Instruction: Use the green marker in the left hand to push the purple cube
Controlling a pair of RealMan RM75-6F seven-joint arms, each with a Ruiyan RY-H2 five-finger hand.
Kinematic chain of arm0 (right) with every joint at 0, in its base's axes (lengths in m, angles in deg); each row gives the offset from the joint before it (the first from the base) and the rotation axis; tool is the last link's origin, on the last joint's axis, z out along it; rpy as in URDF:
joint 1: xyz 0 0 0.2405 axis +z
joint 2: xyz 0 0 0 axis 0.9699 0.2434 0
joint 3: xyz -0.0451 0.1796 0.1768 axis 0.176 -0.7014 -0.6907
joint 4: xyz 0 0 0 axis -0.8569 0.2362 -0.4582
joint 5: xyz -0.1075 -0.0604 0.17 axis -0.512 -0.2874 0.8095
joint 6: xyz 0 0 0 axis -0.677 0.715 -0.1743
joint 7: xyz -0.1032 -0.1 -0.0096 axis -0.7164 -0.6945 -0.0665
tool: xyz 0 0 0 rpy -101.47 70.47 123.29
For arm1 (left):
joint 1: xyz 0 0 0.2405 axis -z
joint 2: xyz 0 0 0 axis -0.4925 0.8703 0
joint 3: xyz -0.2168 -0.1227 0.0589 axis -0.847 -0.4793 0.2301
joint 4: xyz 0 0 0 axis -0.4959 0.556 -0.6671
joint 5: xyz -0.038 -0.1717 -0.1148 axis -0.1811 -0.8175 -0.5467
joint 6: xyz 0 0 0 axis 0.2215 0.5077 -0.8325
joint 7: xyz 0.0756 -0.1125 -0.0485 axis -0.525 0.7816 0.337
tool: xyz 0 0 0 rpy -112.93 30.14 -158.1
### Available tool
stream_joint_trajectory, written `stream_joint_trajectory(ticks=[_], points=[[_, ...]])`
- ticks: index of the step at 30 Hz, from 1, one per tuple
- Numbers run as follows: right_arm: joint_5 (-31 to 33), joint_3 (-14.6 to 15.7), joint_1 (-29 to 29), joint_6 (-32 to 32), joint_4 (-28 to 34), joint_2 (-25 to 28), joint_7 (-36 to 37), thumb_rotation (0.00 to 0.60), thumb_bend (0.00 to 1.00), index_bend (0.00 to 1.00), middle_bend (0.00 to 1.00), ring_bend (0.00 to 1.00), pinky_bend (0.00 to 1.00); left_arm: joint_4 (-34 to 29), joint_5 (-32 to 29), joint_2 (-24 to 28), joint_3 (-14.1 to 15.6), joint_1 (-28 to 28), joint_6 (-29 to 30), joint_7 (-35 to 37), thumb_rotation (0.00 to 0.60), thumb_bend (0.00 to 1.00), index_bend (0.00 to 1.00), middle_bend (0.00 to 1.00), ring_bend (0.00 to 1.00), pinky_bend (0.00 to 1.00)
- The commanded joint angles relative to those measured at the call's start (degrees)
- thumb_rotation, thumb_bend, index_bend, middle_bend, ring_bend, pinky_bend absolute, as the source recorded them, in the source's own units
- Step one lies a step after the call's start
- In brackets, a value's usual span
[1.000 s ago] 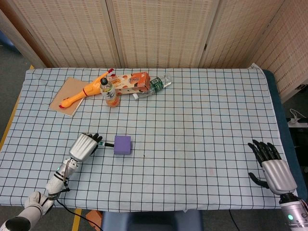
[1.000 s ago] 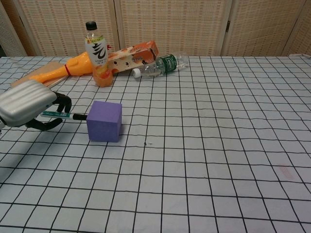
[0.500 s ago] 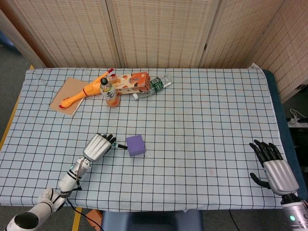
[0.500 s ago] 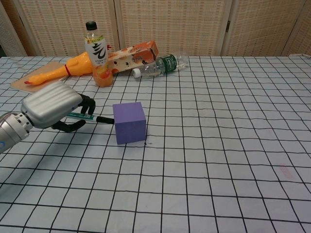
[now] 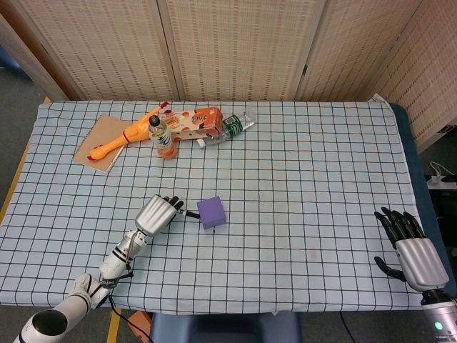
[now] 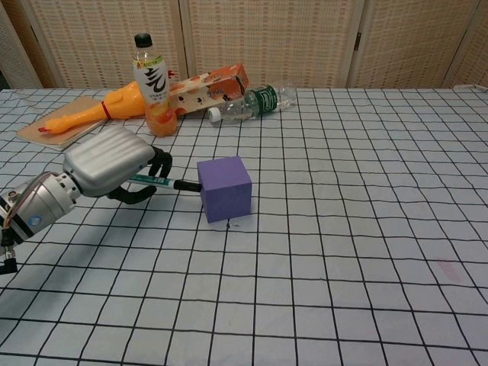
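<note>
On the checked tablecloth (image 6: 366, 229), a little left of the middle, the purple cube (image 6: 225, 188) sits turned slightly off the grid lines. The dark tip of the green marker (image 6: 164, 182) touches the cube's left face. The marker lies nearly level and is gripped in the left hand (image 6: 114, 164), whose fingers are curled around its barrel. This looks like the push step itself, tip already on the cube. The next move probably calls for driving the hand rightward along the marker's own line, keeping the tip low and near the centre of that face, so the cube slides instead of twisting away. The right hand (image 5: 413, 251) rests at the table's near right corner, fingers spread and holding nothing. At the far left lie a rubber chicken (image 6: 91, 111), an upright drink bottle (image 6: 152, 85), a carton (image 6: 210, 88) and a toppled clear bottle (image 6: 255, 101), well apart from the cube.
</note>
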Motion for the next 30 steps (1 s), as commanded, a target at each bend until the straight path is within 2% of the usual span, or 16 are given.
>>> stream_joint_trajectory(ticks=[1,14,23,30], points=[[0.0,0.0,-0.1,-0.1,0.0,0.1,0.1,0.6,0.18,0.0,0.0,0.0,0.0,0.4,-0.4,-0.6,-0.4,0.7,-0.7,0.2,0.6,0.56,0.8,0.81,0.73,0.88],[0.8,-0.4,-0.4,-0.3,0.0,0.6,0.8,0.6,0.18,0.0,0.0,0.0,0.0,1.6,-1.5,-4.1,-2.7,6.1,-2.9,0.1,0.6,0.56,0.8,0.81,0.73,0.88],[1.3,-0.7,-0.9,-1.1,-0.3,1.2,1.6,0.6,0.18,0.0,0.0,0.0,0.0,4.8,-2.4,-6.4,-3.2,8.8,-6.4,0.5,0.6,0.56,0.8,0.81,0.73,0.88],[2.2,-1.1,-1.0,-0.8,-0.6,1.3,1.8,0.6,0.18,0.0,0.0,0.0,0.0,6.5,-2.6,-6.9,-2.8,8.8,-6.3,1.4,0.6,0.56,0.8,0.81,0.73,0.88]])
